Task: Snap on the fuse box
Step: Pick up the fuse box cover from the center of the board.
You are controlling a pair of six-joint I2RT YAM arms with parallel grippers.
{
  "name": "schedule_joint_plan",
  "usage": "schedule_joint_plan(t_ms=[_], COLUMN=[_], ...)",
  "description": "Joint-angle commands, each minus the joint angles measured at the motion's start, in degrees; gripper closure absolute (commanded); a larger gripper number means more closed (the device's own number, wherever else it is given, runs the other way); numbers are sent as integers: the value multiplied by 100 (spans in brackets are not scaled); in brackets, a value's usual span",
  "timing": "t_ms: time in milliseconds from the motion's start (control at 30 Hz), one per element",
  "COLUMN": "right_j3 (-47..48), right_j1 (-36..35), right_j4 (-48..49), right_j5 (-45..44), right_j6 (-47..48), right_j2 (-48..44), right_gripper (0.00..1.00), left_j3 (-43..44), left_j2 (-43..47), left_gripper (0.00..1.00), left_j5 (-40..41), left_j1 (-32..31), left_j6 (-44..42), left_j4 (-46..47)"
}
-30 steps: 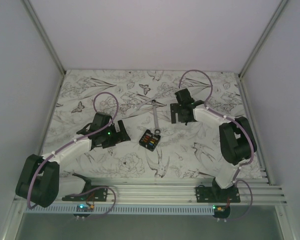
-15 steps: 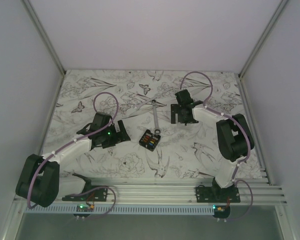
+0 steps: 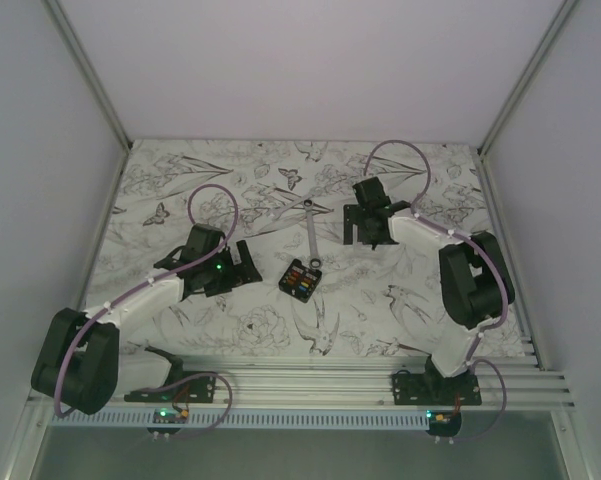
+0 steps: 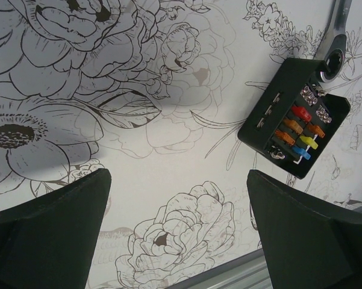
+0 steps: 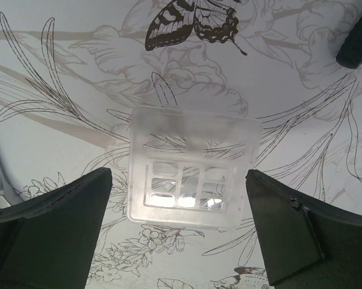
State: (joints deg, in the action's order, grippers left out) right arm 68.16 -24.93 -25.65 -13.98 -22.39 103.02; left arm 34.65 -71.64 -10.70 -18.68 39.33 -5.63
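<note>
The fuse box [image 3: 300,279] is a small black box with red, orange, yellow and blue fuses, lying open near the table's middle. It also shows in the left wrist view [image 4: 292,123], up and to the right of my left gripper [image 4: 179,174], which is open, empty and apart from it. My right gripper [image 5: 177,180] is open and hovers over a clear plastic cover [image 5: 191,171] lying flat on the cloth, one finger on each side, not touching it. In the top view the right gripper [image 3: 365,232] hides the cover.
A silver wrench [image 3: 311,235] lies just behind the fuse box, its head touching the box's far corner [image 4: 334,57]. A dark rounded object [image 5: 355,42] sits at the right wrist view's top right. The aluminium rail [image 3: 310,385] runs along the near edge.
The right arm has shifted slightly, its gripper staying over the clear cover. The left arm and the fuse box have not moved.
</note>
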Motion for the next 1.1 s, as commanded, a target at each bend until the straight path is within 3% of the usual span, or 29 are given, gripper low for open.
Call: schedule_joint_plan(t_ms=[0,400,1067], right_j3=[16,-96,-233], right_j1=[45,152,237], right_j4=[119,145,465], right_j5=[-91,-313,317], right_j6=[-160,-367,-335], right_j2=[-87,25,105], right_gripper=[0,0,0], left_j3=[120,138,129], left_j2=[-61,-281,-261], left_gripper=[0,0,0], left_j5=[-87,-107,-106], left_j1=[-32,-42,-44], left_j6=[-79,-86,-89], left_j4=[-29,-32,-30])
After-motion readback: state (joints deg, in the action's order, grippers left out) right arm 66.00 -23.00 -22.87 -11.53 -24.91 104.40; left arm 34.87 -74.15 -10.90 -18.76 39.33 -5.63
